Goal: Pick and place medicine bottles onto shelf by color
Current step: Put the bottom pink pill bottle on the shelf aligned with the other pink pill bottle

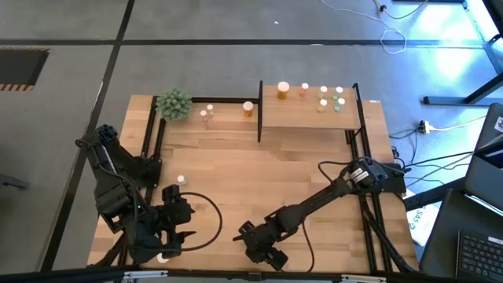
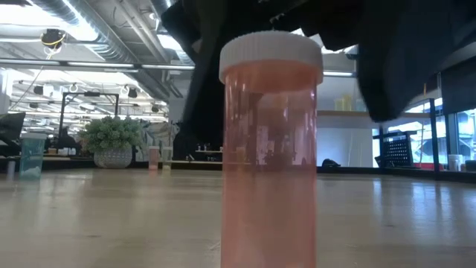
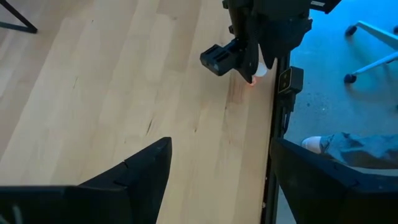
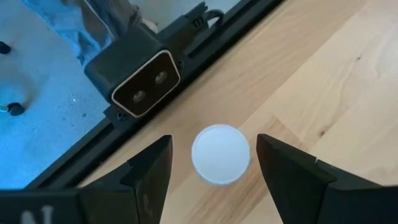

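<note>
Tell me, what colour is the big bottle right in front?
The bottle is see-through pinkish orange with a white cap. It shows best in the low view.

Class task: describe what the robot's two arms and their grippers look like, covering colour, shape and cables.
Both arms are black and jointed, with black cables looping beside them. The left gripper and right gripper each end in two dark, wedge-shaped fingers.

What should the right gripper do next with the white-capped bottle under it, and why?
Probably lower the right gripper straight down, then close. In the right wrist view, the round white cap of the pink-red medicine bottle sits centred between the open fingers, seen from above, so the jaws are aligned but not yet around the body. The bottle stands upright near the table's front edge. The left gripper waits open nearby.
</note>
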You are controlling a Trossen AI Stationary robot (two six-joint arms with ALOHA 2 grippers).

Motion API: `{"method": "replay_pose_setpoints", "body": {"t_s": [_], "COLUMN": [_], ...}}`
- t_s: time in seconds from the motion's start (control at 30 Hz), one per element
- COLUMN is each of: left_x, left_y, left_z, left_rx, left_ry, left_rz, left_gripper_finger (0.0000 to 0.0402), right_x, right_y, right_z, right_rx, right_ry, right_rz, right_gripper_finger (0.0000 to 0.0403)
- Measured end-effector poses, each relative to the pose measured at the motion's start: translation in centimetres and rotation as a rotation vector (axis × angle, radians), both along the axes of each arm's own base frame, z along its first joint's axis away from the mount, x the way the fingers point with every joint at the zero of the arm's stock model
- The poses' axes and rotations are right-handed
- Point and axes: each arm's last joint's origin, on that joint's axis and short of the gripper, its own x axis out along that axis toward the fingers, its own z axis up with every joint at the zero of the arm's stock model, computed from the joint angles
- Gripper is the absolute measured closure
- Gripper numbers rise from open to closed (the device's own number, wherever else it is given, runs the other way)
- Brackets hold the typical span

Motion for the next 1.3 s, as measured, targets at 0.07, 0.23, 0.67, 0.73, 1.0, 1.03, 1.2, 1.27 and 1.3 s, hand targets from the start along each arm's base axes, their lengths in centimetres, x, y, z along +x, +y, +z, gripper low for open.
{"method": "replay_pose_setpoints", "body": {"t_s": [0.07,0.23,0.67,0.73,1.0,1.03,1.2,1.27,1.3], "left_x": [0.0,0.0,0.0,0.0,0.0,0.0,0.0,0.0,0.0], "left_y": [0.0,0.0,0.0,0.0,0.0,0.0,0.0,0.0,0.0], "left_z": [0.0,0.0,0.0,0.0,0.0,0.0,0.0,0.0,0.0], "left_rx": [0.0,0.0,0.0,0.0,0.0,0.0,0.0,0.0,0.0], "left_ry": [0.0,0.0,0.0,0.0,0.0,0.0,0.0,0.0,0.0], "left_rz": [0.0,0.0,0.0,0.0,0.0,0.0,0.0,0.0,0.0], "left_gripper_finger": [0.0133,0.0133,0.0133,0.0133,0.0133,0.0133,0.0133,0.0133,0.0133], "right_x": [0.02,0.05,0.05,0.05,0.05,0.05,0.07,0.07,0.07], "right_y": [0.01,-0.02,-0.02,-0.02,-0.02,-0.02,-0.04,-0.05,-0.05], "right_z": [-0.09,-0.09,-0.09,-0.1,-0.09,-0.1,-0.1,-0.1,-0.1], "right_rx": [0.0,-0.01,-0.009,-0.009,0.002,0.008,0.014,0.012,0.012], "right_ry": [0.0,-0.006,-0.004,-0.004,0.01,0.019,0.032,0.03,0.03], "right_rz": [0.0,-0.009,-0.012,-0.013,-0.037,-0.051,-0.083,-0.083,-0.083], "right_gripper_finger": [0.0166,0.0167,0.0228,0.024,0.0279,0.0281,0.0278,0.0278,0.0278]}}
